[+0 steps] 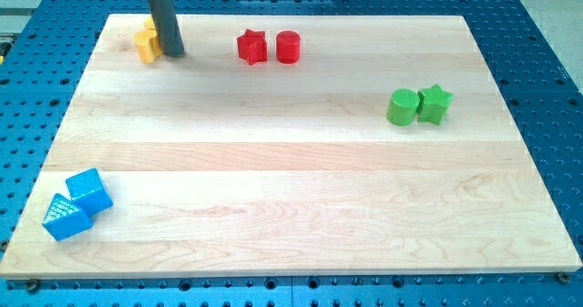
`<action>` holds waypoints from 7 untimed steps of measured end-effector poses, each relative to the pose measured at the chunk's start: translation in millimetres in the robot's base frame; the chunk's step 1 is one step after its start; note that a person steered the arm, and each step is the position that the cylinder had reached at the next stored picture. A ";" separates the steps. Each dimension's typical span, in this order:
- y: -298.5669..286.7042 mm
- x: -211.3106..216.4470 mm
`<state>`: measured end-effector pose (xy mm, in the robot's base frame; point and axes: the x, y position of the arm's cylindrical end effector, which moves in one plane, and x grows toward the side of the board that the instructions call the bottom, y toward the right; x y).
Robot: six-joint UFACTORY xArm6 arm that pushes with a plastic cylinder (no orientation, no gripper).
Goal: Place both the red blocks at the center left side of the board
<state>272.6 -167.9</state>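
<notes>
A red star block (pixel 251 46) and a red cylinder block (pixel 288 46) stand side by side near the view's top, a little left of the middle. My dark rod comes down from the top left; my tip (pixel 175 55) rests on the board against the right side of a yellow block (pixel 148 41), well to the left of the red star. The rod hides part of the yellow block.
A green cylinder (pixel 401 107) and a green star (pixel 434 104) touch at the view's right. A blue cube (pixel 89 191) and a blue wedge-shaped block (pixel 66 217) sit together at the bottom left corner. The wooden board (pixel 291 179) lies on a blue perforated table.
</notes>
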 end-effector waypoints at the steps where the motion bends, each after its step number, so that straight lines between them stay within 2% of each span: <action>1: 5.7 -14.9; 2: 28.0 -32.7; 3: 100.2 -69.1; 4: 155.8 -68.5; 5: 161.0 -15.8; 6: 130.3 24.4; 7: 100.4 42.9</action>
<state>315.5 -67.5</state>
